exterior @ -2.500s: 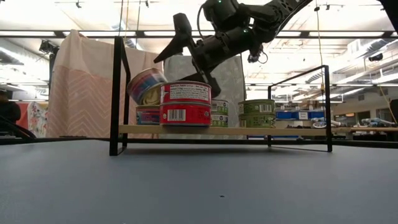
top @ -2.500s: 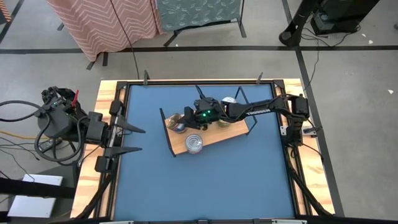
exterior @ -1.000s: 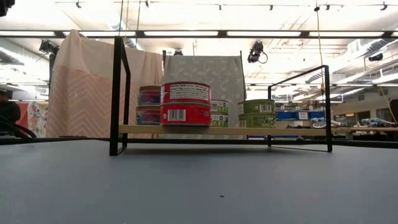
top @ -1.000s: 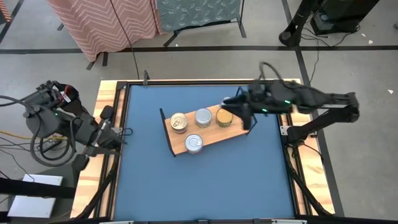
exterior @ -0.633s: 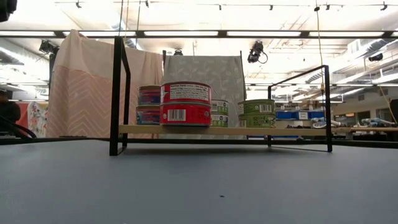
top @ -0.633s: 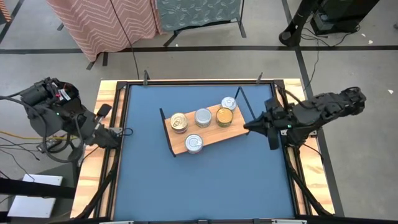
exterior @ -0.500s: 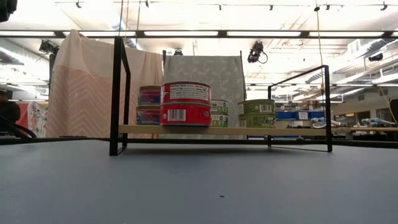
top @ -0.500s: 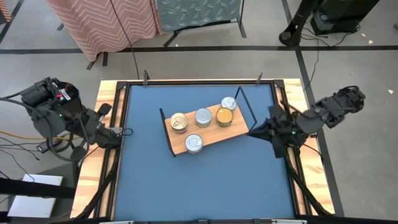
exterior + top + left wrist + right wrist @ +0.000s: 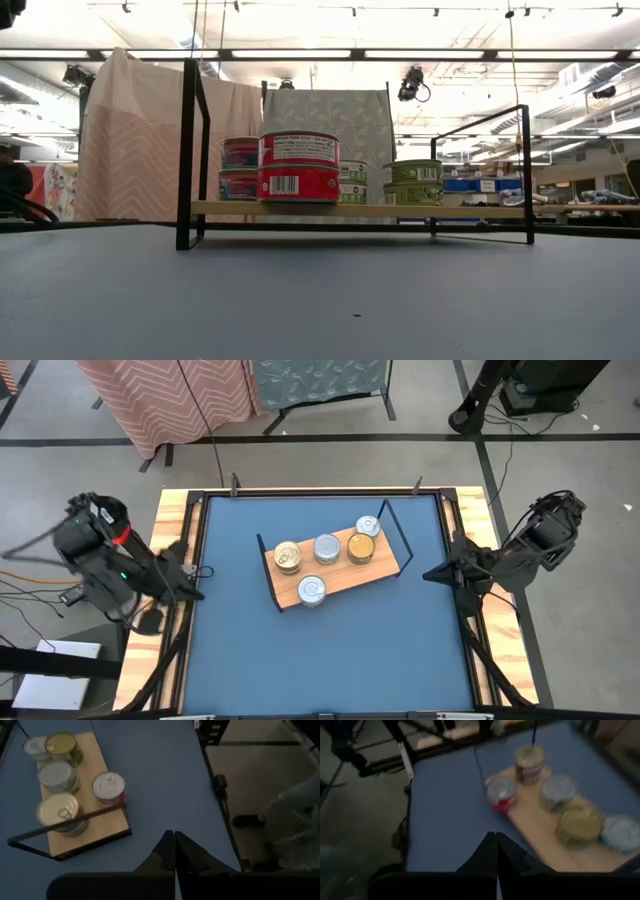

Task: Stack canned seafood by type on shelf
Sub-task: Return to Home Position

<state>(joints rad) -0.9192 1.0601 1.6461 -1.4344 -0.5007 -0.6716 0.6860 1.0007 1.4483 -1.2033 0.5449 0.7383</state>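
Observation:
The shelf [image 9: 352, 573], a light-wood board with black wire end frames, stands aslant mid-table. On it the canned seafood sits in two-high stacks: red tins [image 9: 298, 167] in front, blue-pink ones [image 9: 240, 168] behind, green ones [image 9: 412, 182] at the right. From above, the lids show gold [image 9: 287, 556] and silver [image 9: 327, 548]. My left gripper [image 9: 192, 570] is shut over the table's left rim. My right gripper [image 9: 430, 574] is shut near the right rim. In the wrist views my left gripper [image 9: 174, 842] and my right gripper [image 9: 496, 840] show their fingers pressed together, with nothing between them.
A wooden rim [image 9: 300, 491] runs around the blue table top. Bare blue surface [image 9: 330, 655] lies between the shelf and the near edge. Fabric screens [image 9: 150, 140] stand beyond the far edge.
My right gripper has drawn away from the shelf's right end toward the table's right edge, risen, turned and shut. My left gripper has tipped downward and rolled at the left rim. The tins and the shelf have kept still.

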